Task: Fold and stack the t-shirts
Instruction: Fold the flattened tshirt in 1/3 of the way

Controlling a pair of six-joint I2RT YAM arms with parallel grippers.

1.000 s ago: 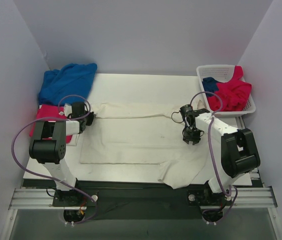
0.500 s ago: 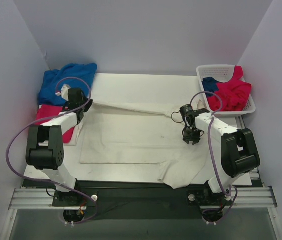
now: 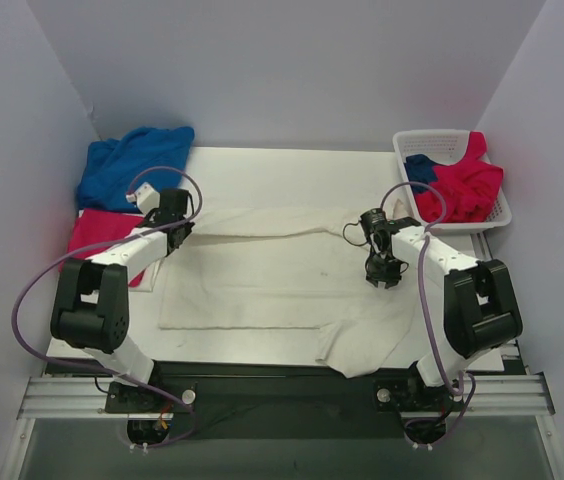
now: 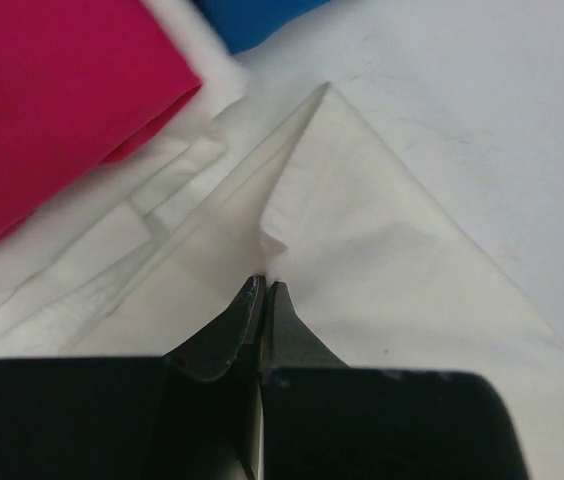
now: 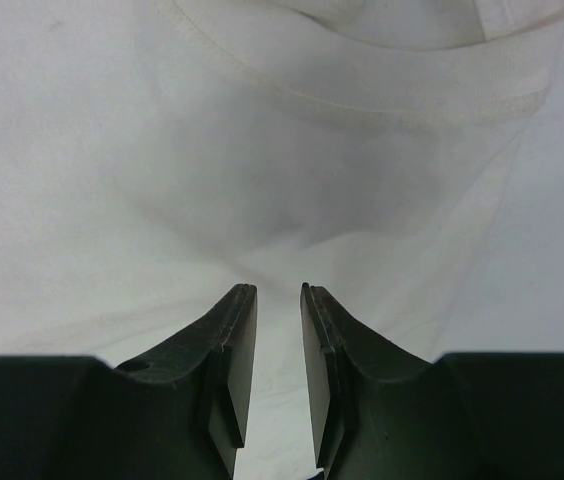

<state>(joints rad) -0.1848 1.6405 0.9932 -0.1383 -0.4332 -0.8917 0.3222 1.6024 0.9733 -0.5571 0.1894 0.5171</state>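
A white t-shirt (image 3: 262, 280) lies spread across the middle of the table. Its far edge is folded over into a narrow band. My left gripper (image 3: 180, 228) is shut on the left corner of that band; in the left wrist view the closed tips (image 4: 265, 285) pinch a peak of white cloth (image 4: 362, 240). My right gripper (image 3: 382, 278) hangs over the shirt's right side. Its jaws (image 5: 278, 290) stand a little apart above the white cloth (image 5: 262, 150), holding nothing. A folded pink shirt (image 3: 97, 235) lies at the left edge, and it also shows in the left wrist view (image 4: 52, 110).
A blue shirt (image 3: 132, 165) is bunched at the back left, beyond the pink one. A white basket (image 3: 442, 145) at the back right holds a red shirt (image 3: 462, 185) and a blue one. The white shirt's near right corner hangs over the table's front edge (image 3: 362, 355).
My left gripper swung toward the back left, pulling the shirt's far edge taut, then came back right and nearer, so the edge has slackened. The right arm has not moved.
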